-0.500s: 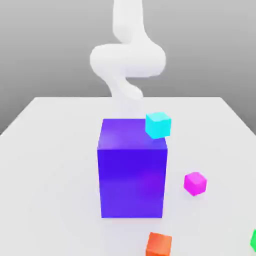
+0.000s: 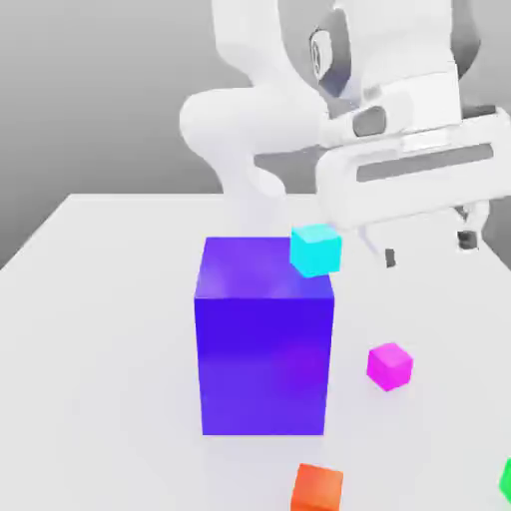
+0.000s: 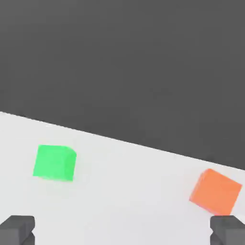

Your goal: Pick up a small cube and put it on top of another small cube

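The small magenta-pink cube (image 2: pixel 389 365) rests on the white table (image 2: pixel 100 299), at the exterior view's right of the big blue-purple block (image 2: pixel 264 339). My gripper (image 2: pixel 429 250) hangs well above it, open, with nothing between its dark fingertips (image 2: pixel 467 240). In the hand view the gripper (image 3: pixel 122 232) is also open, its two fingertips (image 3: pixel 18 229) far apart. A small cyan cube (image 2: pixel 316 250) shows at the block's top right corner. A small orange cube (image 2: pixel 317 489) lies near the front edge, and the hand view shows the orange cube (image 3: pixel 215 191) too.
A green cube (image 2: pixel 506 481) sits at the exterior view's right edge, near the front; this green cube (image 3: pixel 54 162) appears in the hand view as well. The table edge (image 3: pixel 143 146) runs beyond both cubes. The white arm (image 2: pixel 250 120) rises behind the block.
The hand has come into the exterior view at the upper right, above the magenta cube; before, only the arm's links showed. No cube has moved.
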